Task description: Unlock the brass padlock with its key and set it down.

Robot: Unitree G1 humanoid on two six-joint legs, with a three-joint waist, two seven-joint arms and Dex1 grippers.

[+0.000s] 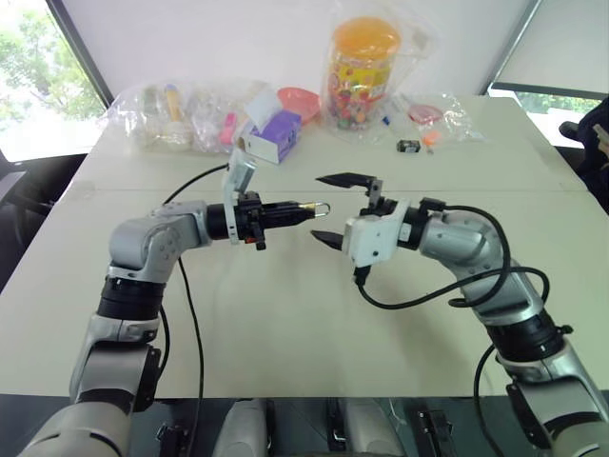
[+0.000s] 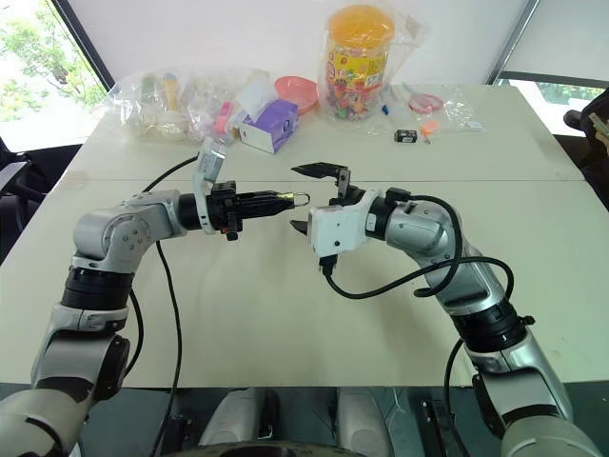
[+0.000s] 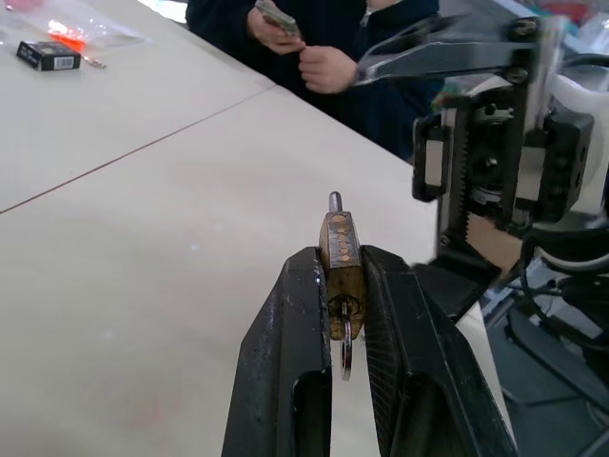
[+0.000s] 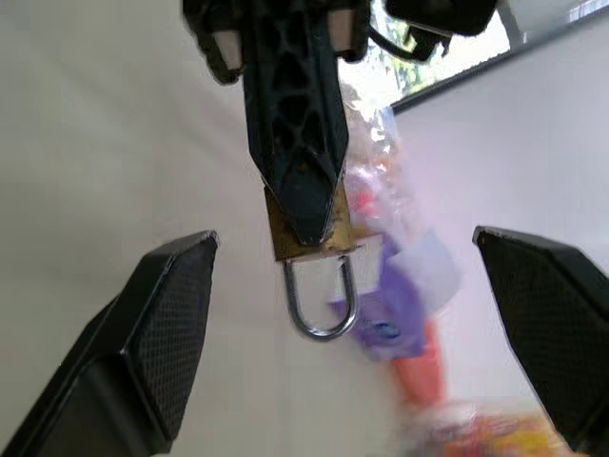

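My left gripper (image 1: 303, 209) is shut on the brass padlock (image 3: 341, 249), held level above the table with its silver shackle (image 4: 322, 303) pointing toward my right gripper. A small silver ring (image 3: 345, 348) hangs at the lock's keyhole end between the fingers (image 3: 285, 362). I cannot make out the key's blade. My right gripper (image 1: 336, 209) stands wide open just in front of the shackle, one finger above and one below it, touching nothing. In the right wrist view the padlock's brass body (image 4: 280, 238) peeks out behind the left fingers (image 4: 297, 143).
At the table's far side lie clear bags of small items (image 1: 181, 119), a purple box (image 1: 278, 131), a pink bowl (image 1: 299, 99), a jar of sweets (image 1: 363, 69) and a small black object (image 1: 409, 146). A person's hands (image 3: 322, 65) show beyond the table edge.
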